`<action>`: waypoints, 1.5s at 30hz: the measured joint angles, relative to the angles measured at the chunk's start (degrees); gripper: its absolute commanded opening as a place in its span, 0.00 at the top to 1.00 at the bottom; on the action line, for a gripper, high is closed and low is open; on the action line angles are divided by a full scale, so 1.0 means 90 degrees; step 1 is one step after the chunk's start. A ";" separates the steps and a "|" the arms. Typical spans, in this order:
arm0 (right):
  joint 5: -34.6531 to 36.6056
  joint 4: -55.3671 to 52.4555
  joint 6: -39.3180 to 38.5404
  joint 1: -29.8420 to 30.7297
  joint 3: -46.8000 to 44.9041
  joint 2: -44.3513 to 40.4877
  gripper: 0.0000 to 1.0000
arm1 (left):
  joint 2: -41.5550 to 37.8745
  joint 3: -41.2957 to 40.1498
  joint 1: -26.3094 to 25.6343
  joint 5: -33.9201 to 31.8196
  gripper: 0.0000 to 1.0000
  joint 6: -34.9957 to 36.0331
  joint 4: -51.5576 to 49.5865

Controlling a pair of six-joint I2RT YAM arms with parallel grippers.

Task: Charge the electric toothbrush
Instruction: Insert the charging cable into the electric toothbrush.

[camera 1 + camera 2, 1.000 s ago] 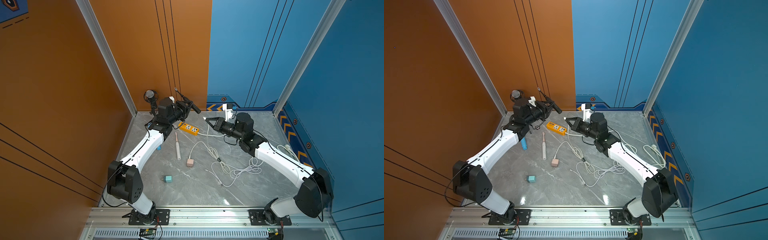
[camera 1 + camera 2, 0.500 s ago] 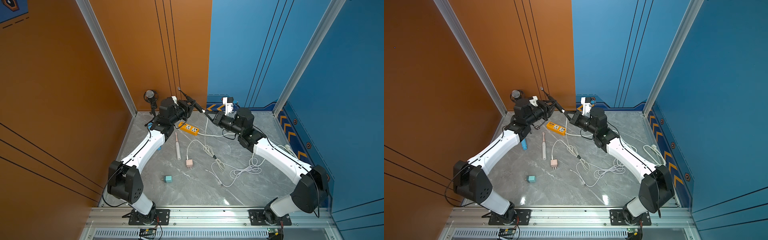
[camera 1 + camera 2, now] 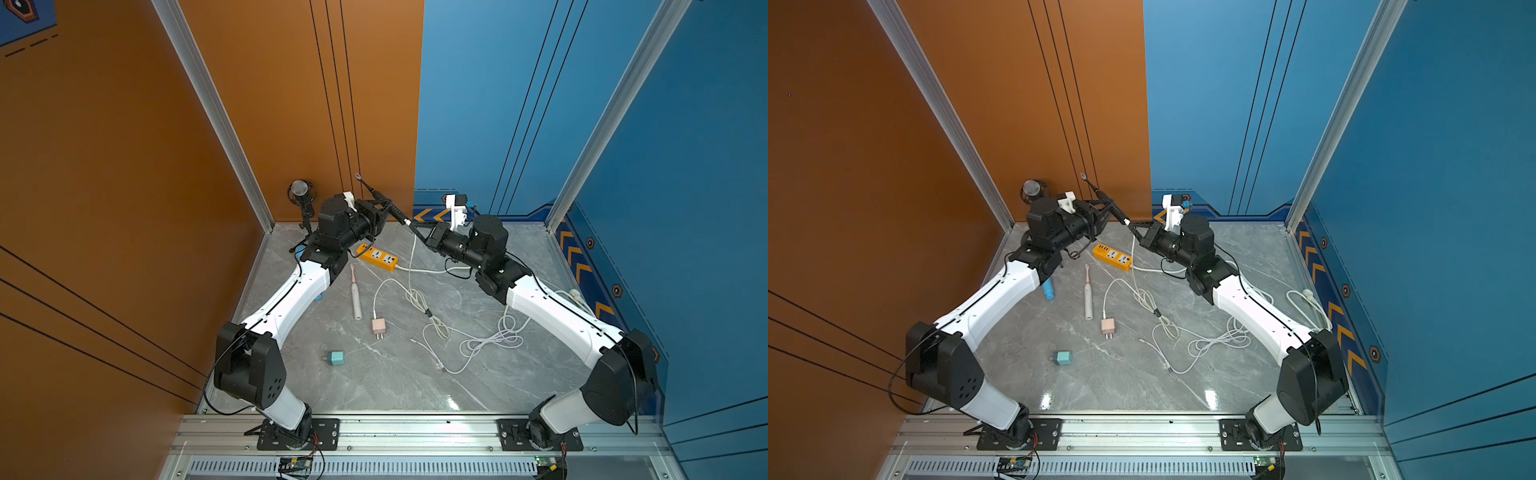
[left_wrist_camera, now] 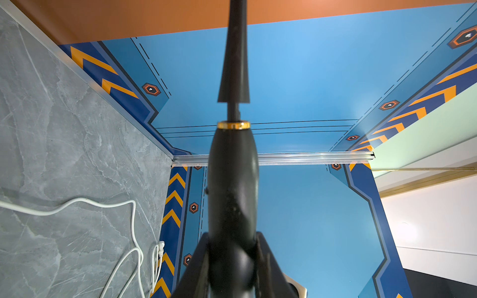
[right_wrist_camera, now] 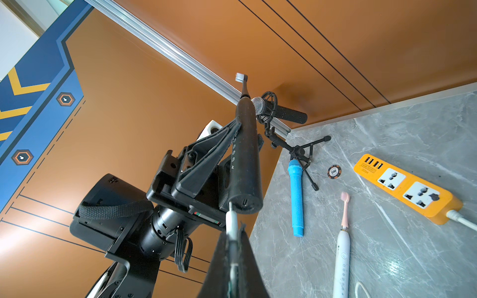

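Note:
My left gripper (image 3: 384,204) (image 3: 1106,204) (image 4: 232,240) is shut on the handle of a black electric toothbrush (image 3: 390,211) (image 3: 1115,212) (image 4: 232,180) (image 5: 245,160), holding it in the air at the back with the bristle head pointing up toward the orange wall. My right gripper (image 3: 415,228) (image 3: 1133,226) (image 5: 233,229) is shut on the white connector (image 5: 231,219) of a charging cable (image 3: 411,266) (image 3: 1133,266). The connector's metal tip touches the toothbrush's base. Whether it sits in the port is unclear.
On the table lie a white toothbrush with a pink head (image 3: 355,295) (image 5: 342,247), an orange power strip (image 3: 377,257) (image 5: 405,185), a pink plug adapter (image 3: 378,325), a teal adapter (image 3: 335,357), a blue microphone (image 5: 296,198) and loose white cable coils (image 3: 490,340). A microphone stand (image 3: 300,191) occupies the back left corner.
My right gripper has risen slightly to the toothbrush's base, drawing the cable up with it. In the last half second hardly anything moved.

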 measured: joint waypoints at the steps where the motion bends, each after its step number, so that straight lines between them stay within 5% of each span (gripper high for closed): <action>1: -0.0002 0.0000 0.0022 -0.0017 0.0000 0.0002 1.00 | -0.0015 -0.0022 -0.0002 0.0000 1.00 -0.0002 0.0017; 29: -0.0299 0.0022 0.0525 -0.0129 0.0219 0.0226 1.00 | -0.0063 -0.0090 -0.0100 -0.0112 1.00 0.0015 0.0357; 45: -0.0464 0.0085 0.0733 -0.0328 0.0330 0.0248 1.00 | -0.0063 -0.0029 -0.0673 -0.1319 1.00 0.0464 0.0629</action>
